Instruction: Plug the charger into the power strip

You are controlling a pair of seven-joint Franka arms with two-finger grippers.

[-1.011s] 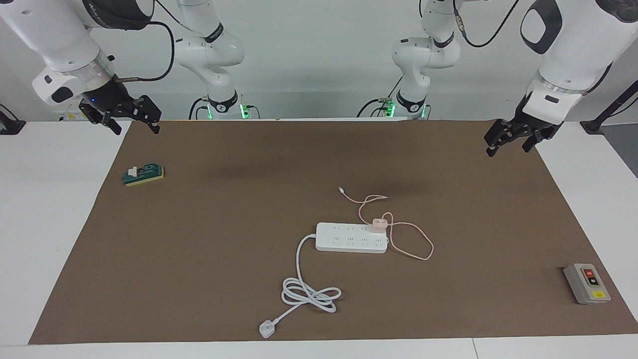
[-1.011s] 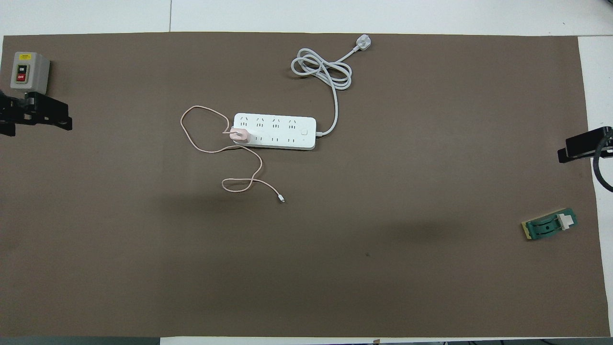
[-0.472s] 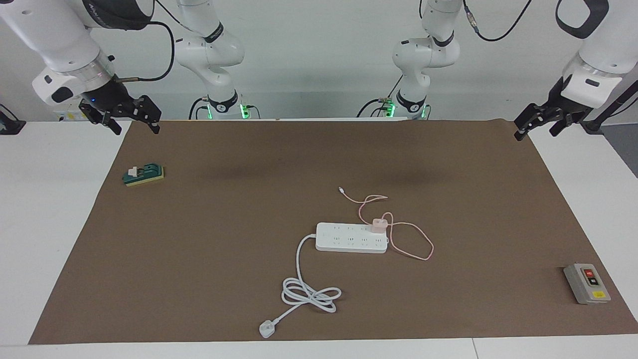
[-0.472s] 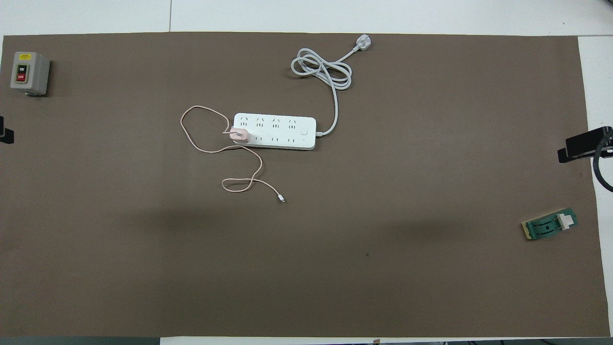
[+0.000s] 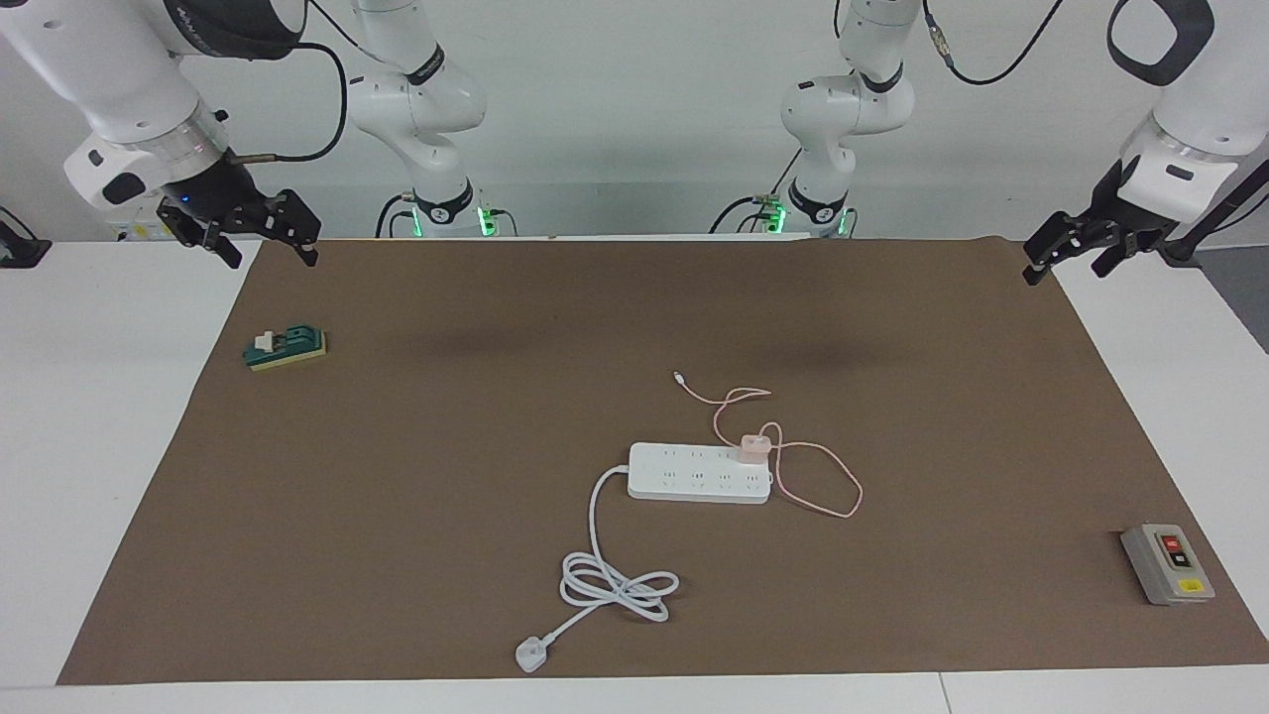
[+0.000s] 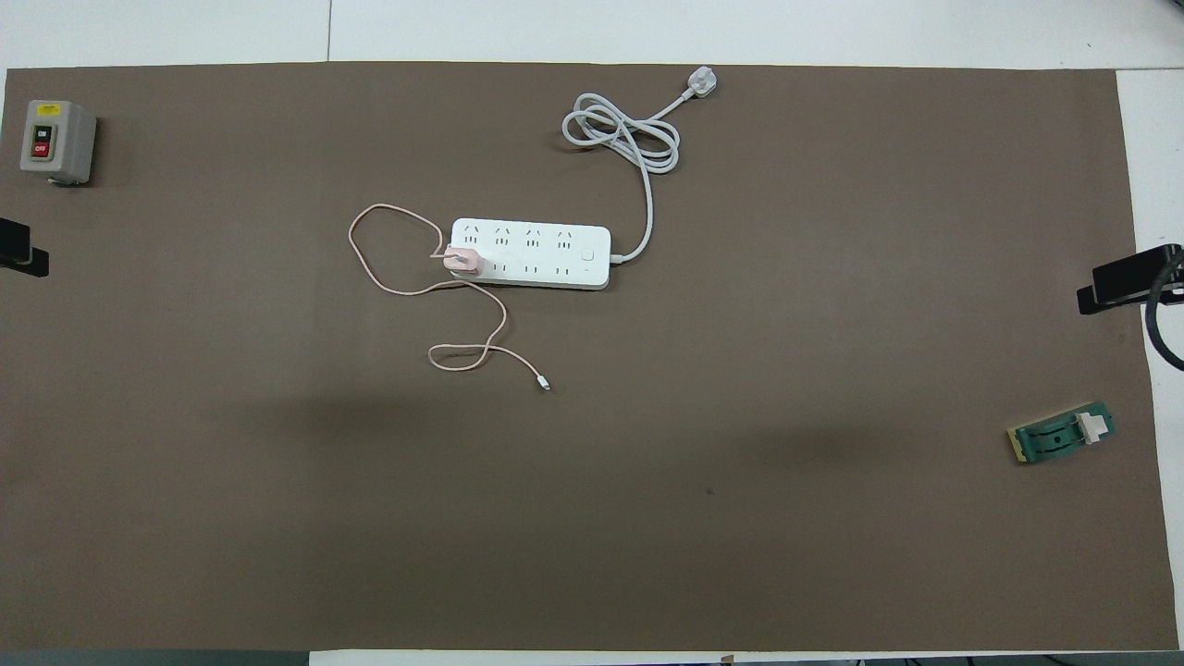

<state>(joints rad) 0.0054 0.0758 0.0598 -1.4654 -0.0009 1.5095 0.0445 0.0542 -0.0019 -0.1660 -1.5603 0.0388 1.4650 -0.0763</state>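
Sitting on the strip [image 5: 699, 473] at the end toward the left arm, in the row nearer the robots, the charger [image 5: 752, 448] looks plugged in: upright, square to the bar, nothing holding it. Its cable [image 5: 821, 483] loops loosely on the worktop [image 5: 416, 496] beside the strip and trails toward the robots, ending in a small connector. The strip lies mid-worktop, its thick cord coiled farther from the robots.

What has changed in the last second is the left arm. Its gripper [image 5: 1069, 254] was over the mat's corner a second ago, moved outward and up to the mat's edge, and has barely shifted in the last half second. Its fingers are spread and empty. In the overhead view only a dark tip [image 6: 20, 250] shows at the frame's edge. The right gripper [image 5: 260, 238] has not moved, waiting over the mat's corner at its own end, fingers spread, empty.

Charger, strip and cable lie exactly as they did a second ago. Taken together, this reads as a retreat after the insertion: the task appears finished, with both arms parked well apart from the strip.
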